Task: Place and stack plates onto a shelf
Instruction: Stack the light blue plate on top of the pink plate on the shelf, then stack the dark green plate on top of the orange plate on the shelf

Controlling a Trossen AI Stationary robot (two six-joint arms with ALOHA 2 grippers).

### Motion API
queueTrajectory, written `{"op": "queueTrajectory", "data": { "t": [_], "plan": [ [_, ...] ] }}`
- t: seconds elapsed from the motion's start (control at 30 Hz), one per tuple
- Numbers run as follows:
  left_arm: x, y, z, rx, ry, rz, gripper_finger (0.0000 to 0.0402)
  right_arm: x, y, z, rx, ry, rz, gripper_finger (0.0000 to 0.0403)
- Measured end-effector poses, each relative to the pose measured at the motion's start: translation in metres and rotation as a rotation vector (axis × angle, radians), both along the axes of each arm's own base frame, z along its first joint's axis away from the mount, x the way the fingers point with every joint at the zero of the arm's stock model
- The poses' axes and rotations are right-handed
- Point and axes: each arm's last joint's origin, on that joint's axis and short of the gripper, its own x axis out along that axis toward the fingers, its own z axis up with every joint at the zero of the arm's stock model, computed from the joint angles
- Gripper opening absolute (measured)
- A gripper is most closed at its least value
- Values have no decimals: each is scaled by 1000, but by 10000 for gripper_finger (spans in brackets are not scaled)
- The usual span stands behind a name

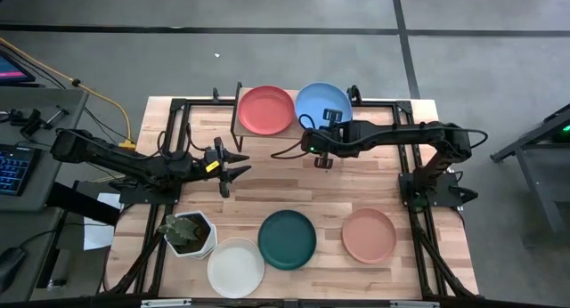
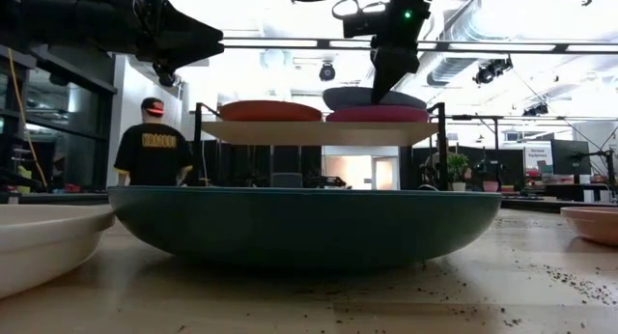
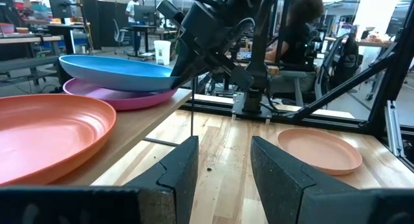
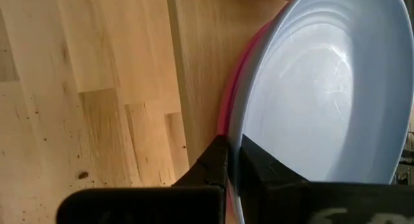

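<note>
1. The right gripper (image 4: 231, 160) was clamped on the rim of the light blue plate (image 1: 322, 105) at the shelf's (image 2: 319, 132) front edge.
2. That plate rested tilted on the magenta plate (image 3: 119, 97), on the shelf beside the red plate (image 1: 265, 109).
3. The left gripper (image 1: 233, 168) hovered in front of the shelf, fingers apart and holding nothing.
4. The teal plate (image 1: 287, 239), white plate (image 1: 236, 266) and salmon plate (image 1: 369, 234) lay on the table well in front of the shelf.

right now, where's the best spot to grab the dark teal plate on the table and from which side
Probably its raised rim, pinched from above. The dark teal plate lies flat and shallow, so only the thin lip offers purchase. The edge facing the shelf looks free; the white plate crowds the opposite corner.
</note>
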Motion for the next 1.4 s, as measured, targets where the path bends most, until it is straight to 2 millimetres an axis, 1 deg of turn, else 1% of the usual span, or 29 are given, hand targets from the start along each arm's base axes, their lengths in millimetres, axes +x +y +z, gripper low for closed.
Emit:
{"op": "queueTrajectory", "data": {
  "t": [0.13, 0.23, 0.33, 0.53, 0.7, 0.83, 1.0, 1.17, 1.23, 1.33, 1.4],
  "plan": [
    [0, 0, 0, 0, 1, 0, 131, 0, 0, 0, -6, 11, 12, 2],
    [0, 0, 0, 0, 0, 0, 131, 0, 0, 0, -10, 19, 21, 15],
    [0, 0, 0, 0, 0, 0, 131, -1, 0, 4, -10, 28, 20, 43],
    [0, 0, 0, 0, 3, 2, 131, -6, 3, 18, -40, 67, 8, 116],
    [0, 0, 0, 0, 3, 3, 131, -9, 11, 26, -39, 64, -8, 155],
    [0, 0, 0, -1, 3, 3, 131, -12, 17, 28, -26, 69, -3, 168],
    [0, 0, -1, -2, 7, 3, 131, -28, 24, 39, -10, 67, -22, 169],
    [0, 0, -1, -1, 12, 3, 131, -50, 38, 59, 38, -75, -26, 170],
    [0, 0, -1, -2, 13, 3, 131, -58, 45, 62, 78, -162, -2, 170],
    [0, 0, -1, -1, 12, 3, 131, -69, 58, 55, 143, -315, 67, 170],
    [0, 0, -1, -2, 11, 3, 131, -76, 66, 40, 183, -411, 133, 170]
  ]
}}
